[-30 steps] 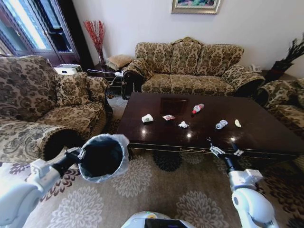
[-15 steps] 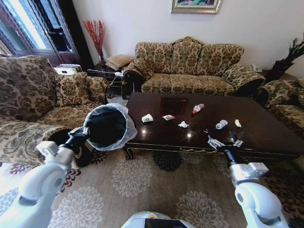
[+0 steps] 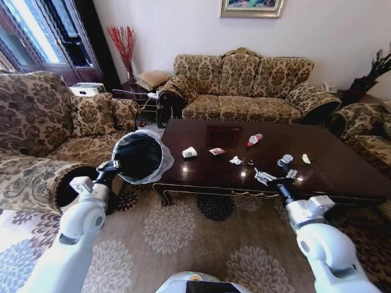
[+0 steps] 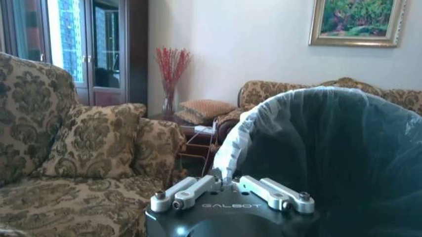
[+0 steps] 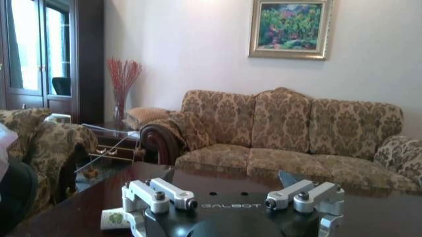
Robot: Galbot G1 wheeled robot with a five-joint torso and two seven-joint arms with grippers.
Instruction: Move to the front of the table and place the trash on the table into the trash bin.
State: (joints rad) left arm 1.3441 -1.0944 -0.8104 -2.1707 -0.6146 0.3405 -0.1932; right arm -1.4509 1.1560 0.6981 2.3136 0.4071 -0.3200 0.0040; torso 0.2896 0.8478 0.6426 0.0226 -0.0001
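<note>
— Left gripper (image 3: 112, 166)?
— Clamped on the bagged rim of the trash bin (image 3: 139, 156); bin held up just beside the table's (image 3: 342, 168) near-left corner.
— Right gripper (image 3: 272, 177)?
— Fingers spread apart, hovering over the table's near edge, close to a crushed clear bottle (image 3: 284, 160).
— Rest of the trash?
— Spread in a row across the tabletop: white paper cup (image 3: 189, 152) at left, small wrapper (image 3: 216, 151), crumpled white paper (image 3: 236, 160), red-capped bottle (image 3: 254, 139) farther back, pale scrap (image 3: 305, 159) at right.
— Beyond?
— Patterned sofa (image 3: 244, 85) on the far side.
</note>
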